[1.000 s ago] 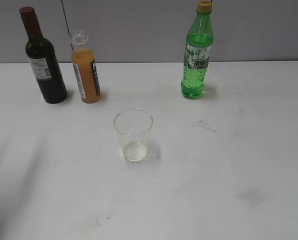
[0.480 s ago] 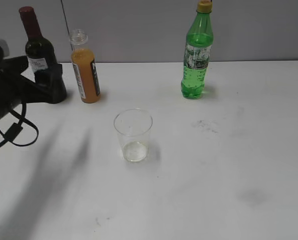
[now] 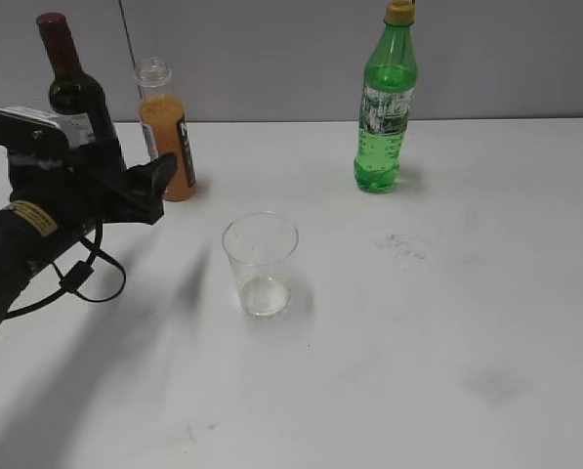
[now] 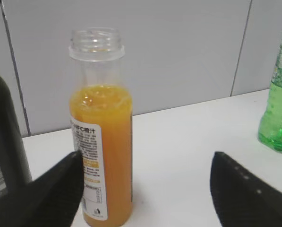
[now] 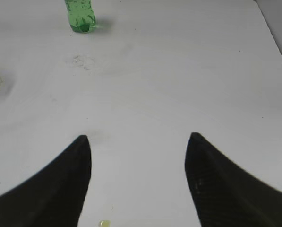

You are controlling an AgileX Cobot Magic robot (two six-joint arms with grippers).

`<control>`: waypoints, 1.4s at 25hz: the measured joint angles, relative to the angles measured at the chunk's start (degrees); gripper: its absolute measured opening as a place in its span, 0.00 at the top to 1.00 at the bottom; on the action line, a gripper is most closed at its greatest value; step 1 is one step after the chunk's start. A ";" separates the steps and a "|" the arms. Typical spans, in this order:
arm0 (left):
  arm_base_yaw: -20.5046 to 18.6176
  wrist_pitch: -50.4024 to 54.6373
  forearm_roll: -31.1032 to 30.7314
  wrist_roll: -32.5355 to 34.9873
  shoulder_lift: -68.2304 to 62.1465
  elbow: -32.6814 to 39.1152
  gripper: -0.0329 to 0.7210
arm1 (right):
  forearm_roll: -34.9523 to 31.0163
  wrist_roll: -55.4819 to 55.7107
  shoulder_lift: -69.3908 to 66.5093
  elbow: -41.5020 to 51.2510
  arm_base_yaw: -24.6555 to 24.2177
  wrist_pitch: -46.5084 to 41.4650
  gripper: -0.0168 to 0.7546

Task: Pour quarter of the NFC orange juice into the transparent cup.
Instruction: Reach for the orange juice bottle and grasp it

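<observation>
The NFC orange juice bottle (image 3: pixel 167 137) stands uncapped at the back left of the white table, full of orange liquid. It also shows in the left wrist view (image 4: pixel 102 142). My left gripper (image 3: pixel 152 191) is open, just in front of the bottle. In the left wrist view (image 4: pixel 145 165) the bottle stands beyond the jaws, near the left finger; touching or not cannot be told. The transparent cup (image 3: pixel 261 263) stands empty and upright in the middle of the table. My right gripper (image 5: pixel 137 139) is open and empty over bare table; it is out of the exterior view.
A dark wine bottle (image 3: pixel 71 93) stands just left of the juice bottle, partly behind my left arm. A green soda bottle (image 3: pixel 386 103) stands at the back right, also seen in the right wrist view (image 5: pixel 79 16). A grey wall runs behind the table.
My left arm has come in from the left edge and moved right and forward toward the juice bottle. The bottles and the cup have not moved.
</observation>
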State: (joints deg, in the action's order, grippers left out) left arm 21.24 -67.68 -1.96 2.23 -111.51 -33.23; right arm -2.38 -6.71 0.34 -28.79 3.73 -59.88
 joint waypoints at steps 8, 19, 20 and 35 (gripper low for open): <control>-2.52 1.53 -1.75 -3.67 -5.40 -7.32 0.09 | 0.00 0.05 0.00 0.00 0.00 0.00 0.35; -3.63 8.61 -3.31 -3.99 -13.04 -17.90 0.09 | 0.00 0.00 0.00 0.00 0.01 0.00 0.35; -3.86 8.93 -3.31 -3.99 -13.86 -18.75 0.09 | 0.00 0.00 0.00 0.00 0.01 0.00 0.35; -4.61 16.05 -3.41 -3.99 -20.59 -30.91 0.11 | 0.00 0.04 0.00 0.00 0.01 0.00 0.35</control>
State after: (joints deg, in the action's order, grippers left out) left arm 16.62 -51.63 -5.36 -1.76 -132.10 -64.14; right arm -2.38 -6.67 0.34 -28.79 3.75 -59.88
